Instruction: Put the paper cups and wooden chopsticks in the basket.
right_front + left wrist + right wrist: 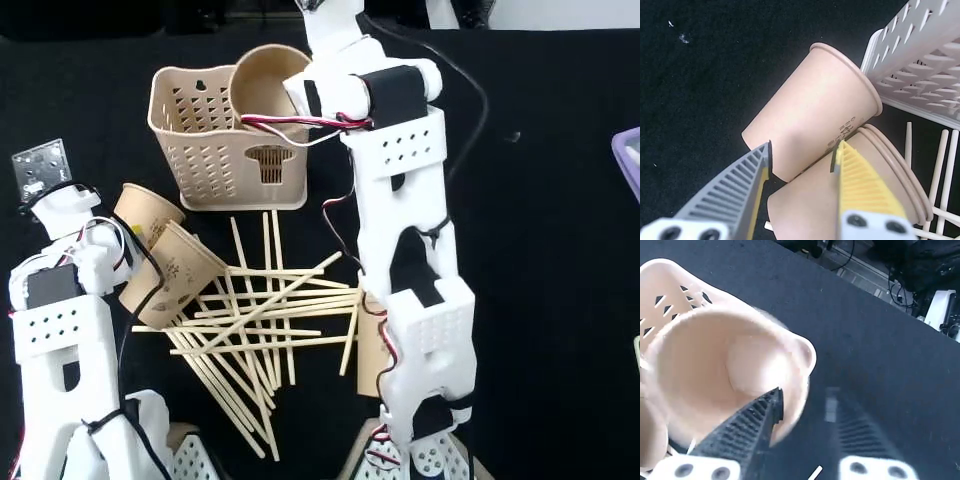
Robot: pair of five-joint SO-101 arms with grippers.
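Toward the table's (540,250) left edge, the left gripper (802,150) hangs low with its jaws apart, one grey and one yellow. It sits over the spot where three paper cups lie on their sides, the nearer two nested together and touching the farther one. The farther cup (148,212) lies closer to the basket, and the nearer cups lie just beside it with their mouths toward the chopsticks. The jaws clamp on none of the cups.

To their right, toward the far edge and left of the table's middle, the basket (215,160) stands upright with its pierced walls facing the near edge.

Between the basket and the near edge, the wooden chopsticks (262,318) lie in a loose crossed heap on the black cloth. Some fan toward the near edge and others run crosswise. A few ends reach under the nearer cups.

Right of the heap, the right arm stretches from the near edge to the basket's far right corner. Another paper cup (262,85) is tilted there above the rim, with its mouth turned upward. The right gripper (805,400) has its jaws apart, the dark one inside the cup's mouth and the other outside its wall, so the wall is not pinched between them.

At the right edge a purple object (628,160) just shows.
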